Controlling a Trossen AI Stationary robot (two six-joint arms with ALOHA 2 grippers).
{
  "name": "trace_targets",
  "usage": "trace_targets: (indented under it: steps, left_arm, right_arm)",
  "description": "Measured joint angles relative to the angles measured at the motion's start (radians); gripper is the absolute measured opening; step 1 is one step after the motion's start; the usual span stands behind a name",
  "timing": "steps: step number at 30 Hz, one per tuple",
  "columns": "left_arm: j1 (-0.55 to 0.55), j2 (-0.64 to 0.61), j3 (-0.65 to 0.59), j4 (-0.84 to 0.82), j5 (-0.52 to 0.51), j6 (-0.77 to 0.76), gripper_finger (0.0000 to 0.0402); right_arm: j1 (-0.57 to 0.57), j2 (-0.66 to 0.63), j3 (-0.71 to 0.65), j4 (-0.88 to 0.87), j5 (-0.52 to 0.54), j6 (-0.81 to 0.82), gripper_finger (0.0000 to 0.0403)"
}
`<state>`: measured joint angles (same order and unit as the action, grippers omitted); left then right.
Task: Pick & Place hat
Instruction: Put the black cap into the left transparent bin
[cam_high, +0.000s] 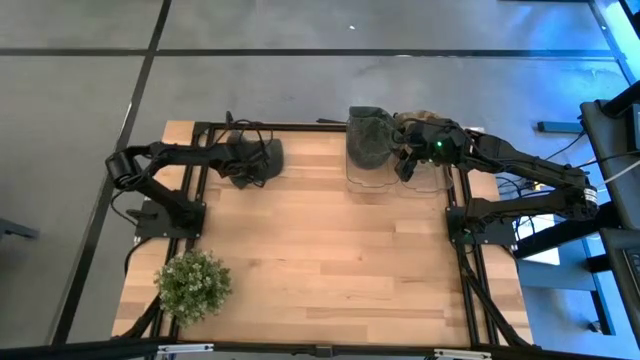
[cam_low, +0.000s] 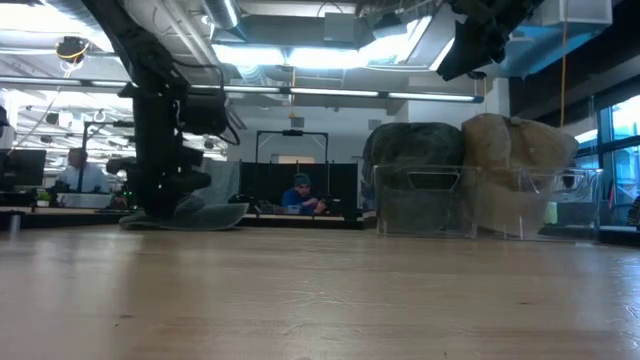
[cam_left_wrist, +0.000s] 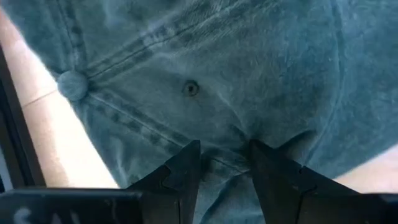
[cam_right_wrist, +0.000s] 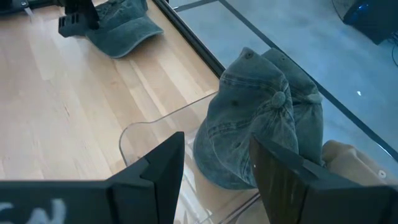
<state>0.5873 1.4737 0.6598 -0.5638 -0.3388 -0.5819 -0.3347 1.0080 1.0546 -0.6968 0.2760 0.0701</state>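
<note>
A green-grey cap (cam_high: 264, 157) lies flat on the wood at the table's far left; it also shows in the low view (cam_low: 200, 213) and the right wrist view (cam_right_wrist: 121, 28). My left gripper (cam_left_wrist: 225, 158) stands on the cap's crown (cam_left_wrist: 205, 74) from above, fingers open. My right gripper (cam_right_wrist: 217, 155) hovers open above a clear bin (cam_high: 375, 180) at the far right and touches nothing. In the bin, green caps (cam_right_wrist: 255, 124) sit upright beside a tan cap (cam_low: 515, 150). My left gripper comes down from above onto the cap's crown, a little off the top button (cam_left_wrist: 73, 85). Both fingertips (cam_left_wrist: 189, 158) rest on the cloth, and a puckered fold (cam_left_wrist: 227, 146) rises between them. The cap lies flat on the table.
A potted plant (cam_high: 193, 285) stands at the near left corner. The bin's clear walls (cam_low: 450, 200) rise at the far right. Bare wood (cam_high: 330, 250) fills the middle and near side of the table. People sit at desks (cam_low: 300, 195) in the room beyond.
</note>
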Motion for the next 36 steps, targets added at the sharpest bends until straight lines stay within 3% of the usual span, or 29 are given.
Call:
trace_targets:
  steps: [5,9,15,21,25,28,30,36]
  left_arm:
    - [0.001,0.069,0.006,0.012,0.016,0.001,0.0128]
    - [-0.016,0.074,0.006,0.015,0.026,0.001,0.0098]
    - [-0.067,0.03,-0.001,0.012,0.106,0.049,0.0013]
    - [-0.158,-0.048,0.016,-0.086,0.142,0.11,0.0006]
    - [-0.25,-0.098,0.073,-0.145,0.202,0.27,0.0005]
    - [-0.345,-0.116,0.119,-0.15,0.308,0.43,0.0005]
    - [-0.421,-0.118,0.155,-0.159,0.321,0.534,0.0004]
    - [-0.631,-0.118,0.296,-0.238,0.159,0.732,0.0004]
  right_arm:
    - [0.0,0.0,0.0,0.0,-0.001,0.0,0.0181]
    - [0.0,0.0,0.0,0.0,-0.001,0.0,0.0181]
    - [0.0,0.0,0.0,-0.001,-0.02,0.001,0.0181]
    - [0.0,0.0,0.0,-0.001,-0.044,0.005,0.0181]
    - [0.0,0.0,0.0,0.01,-0.054,0.006,0.0181]
    - [0.0,0.0,0.0,0.043,-0.12,0.008,0.0181]
    - [0.0,0.0,0.0,0.067,-0.183,0.005,0.0181]
    - [0.0,0.0,0.0,0.116,-0.253,0.006,0.0181]
